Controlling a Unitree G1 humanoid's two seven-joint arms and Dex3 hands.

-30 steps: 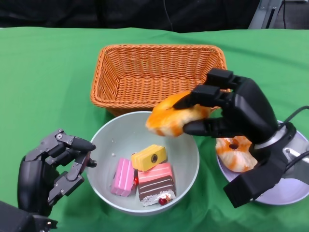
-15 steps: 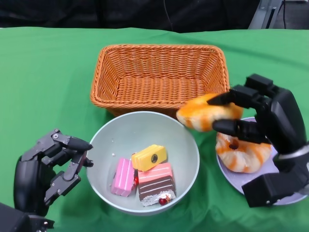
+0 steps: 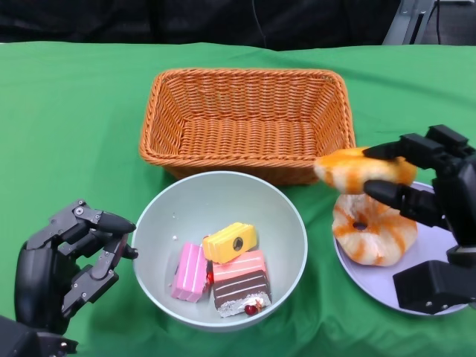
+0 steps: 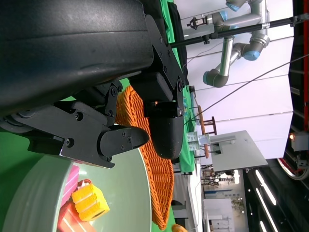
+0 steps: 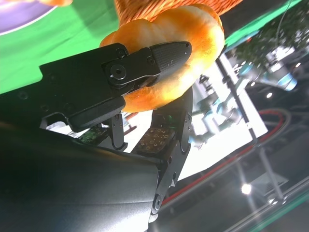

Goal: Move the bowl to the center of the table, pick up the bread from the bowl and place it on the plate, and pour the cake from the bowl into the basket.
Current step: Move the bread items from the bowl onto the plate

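A pale green bowl (image 3: 171,216) stands in front of the wicker basket (image 3: 245,119) and holds a yellow cake (image 3: 230,242), a pink cake (image 3: 190,272) and a pink-and-brown cake (image 3: 242,281). My right hand (image 3: 439,190) holds an orange bread roll (image 3: 364,168) in the air just above a ring-shaped bread (image 3: 372,230) that lies on the lilac plate (image 3: 416,297). The right wrist view shows the roll (image 5: 169,72) pinched between black fingers (image 5: 164,55). My left hand (image 3: 67,260) rests beside the bowl's left rim with fingers apart, holding nothing.
Green cloth covers the table. The basket is empty and stands behind the bowl. The plate sits at the right edge, close to the bowl. The left wrist view shows the bowl's rim (image 4: 34,193) and the basket (image 4: 154,164) past my fingers.
My right hand has carried the roll to the right, from above the bowl's far rim to above the plate. The left hand has moved slightly left and stays beside the bowl.
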